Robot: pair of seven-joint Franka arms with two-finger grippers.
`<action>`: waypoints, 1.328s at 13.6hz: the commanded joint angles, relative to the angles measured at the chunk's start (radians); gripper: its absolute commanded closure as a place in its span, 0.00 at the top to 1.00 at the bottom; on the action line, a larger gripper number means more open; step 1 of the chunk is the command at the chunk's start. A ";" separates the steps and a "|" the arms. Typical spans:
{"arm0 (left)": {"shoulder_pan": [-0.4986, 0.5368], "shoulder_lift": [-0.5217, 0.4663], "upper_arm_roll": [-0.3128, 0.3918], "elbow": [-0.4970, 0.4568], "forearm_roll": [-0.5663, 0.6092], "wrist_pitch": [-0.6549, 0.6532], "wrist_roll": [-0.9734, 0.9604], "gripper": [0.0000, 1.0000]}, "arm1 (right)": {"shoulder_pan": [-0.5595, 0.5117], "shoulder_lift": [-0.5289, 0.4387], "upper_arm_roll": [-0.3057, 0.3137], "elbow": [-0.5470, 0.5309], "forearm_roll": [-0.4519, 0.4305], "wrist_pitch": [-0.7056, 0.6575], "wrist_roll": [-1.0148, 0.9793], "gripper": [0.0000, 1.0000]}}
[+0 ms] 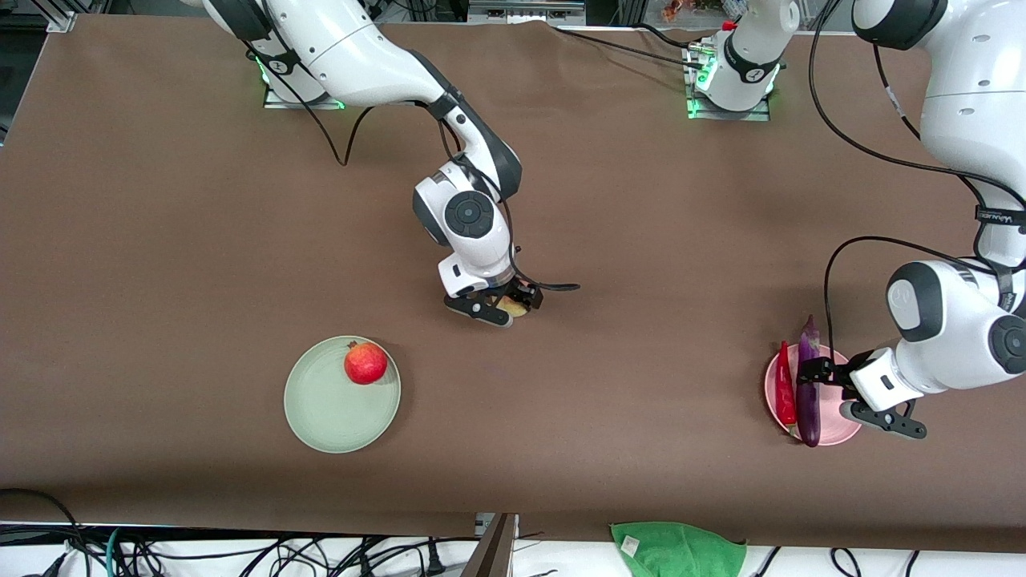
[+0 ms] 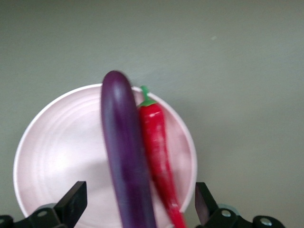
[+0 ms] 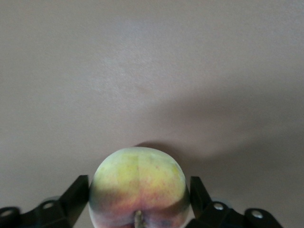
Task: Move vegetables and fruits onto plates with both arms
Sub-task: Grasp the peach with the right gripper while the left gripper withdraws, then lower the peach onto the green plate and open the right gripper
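A broad brown worktop [image 1: 200,264] fills the scene, bare over most of its middle, with a green cloth [image 1: 680,549] at its edge nearest the front camera. Near the worktop's middle the right claw [image 1: 503,308] is down at the surface with its fingers set on either side of the peach [image 3: 137,187], touching or all but touching its flanks; the pictures do not settle whether it bears any load yet. The peach looks light, round and smooth, so it could roll or squirt out of a narrow pinch; a hold across its widest girth, as the fingers now stand, seems the surest, with moderate force since the skin may bruise. The mint green plate [image 1: 321,417] lies nearer the front camera and toward the right arm's end, with the pomegranate [image 1: 365,363] on its rim-side part farthest from the camera, leaving bare plate for the peach beside it. The path between looks open worktop with nothing to clip. Toward the left arm's end, the left claw [image 1: 817,373] is over the pink plate [image 2: 57,142] with its fingers spread wide and gripping nothing. Below it the eggplant [image 2: 124,152] lies on the plate with the chili pepper [image 2: 159,156] touching along its side. Both are long, overhang the rim, and look glossy and slippery.
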 commanded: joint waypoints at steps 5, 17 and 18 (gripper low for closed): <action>-0.067 -0.226 0.014 -0.007 -0.020 -0.299 -0.296 1.00 | -0.111 -0.098 -0.005 0.017 0.006 -0.220 -0.256 0.25; -0.231 -0.667 0.181 -0.151 -0.009 -0.557 -0.341 1.00 | -0.530 -0.102 -0.003 0.242 0.010 -0.545 -1.275 0.36; -0.231 -0.676 0.180 -0.151 -0.009 -0.587 -0.341 1.00 | -0.529 -0.089 -0.003 0.242 0.007 -0.525 -1.276 0.37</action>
